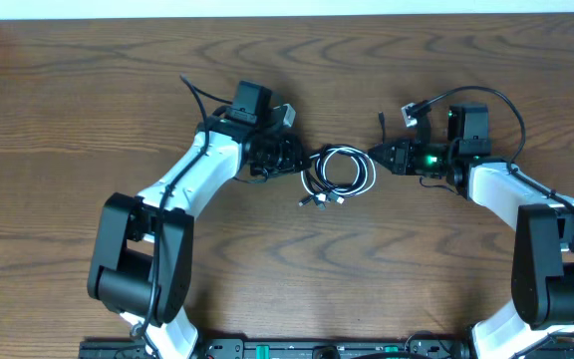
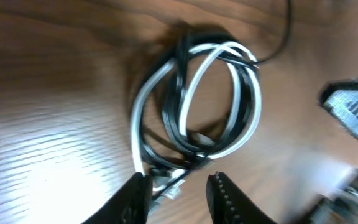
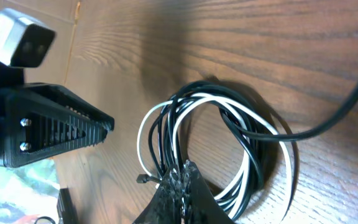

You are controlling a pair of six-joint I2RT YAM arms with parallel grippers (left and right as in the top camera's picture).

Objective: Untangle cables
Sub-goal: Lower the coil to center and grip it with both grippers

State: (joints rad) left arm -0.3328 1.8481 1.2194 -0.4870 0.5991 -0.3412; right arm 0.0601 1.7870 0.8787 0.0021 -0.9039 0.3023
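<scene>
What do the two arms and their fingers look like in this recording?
The left arm and right arm have white shells over bulky black joints. A thick black wire loops off each wrist. The fingers are black, tapered, ridged inside. A green light glows on the right arm.

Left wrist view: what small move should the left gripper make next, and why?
Probably move the left gripper onward to the strands beyond its open jaws. The black and white cables lie coiled together, and the right gripper sits shut at the coil's far edge, so a pull apart could follow.
</scene>
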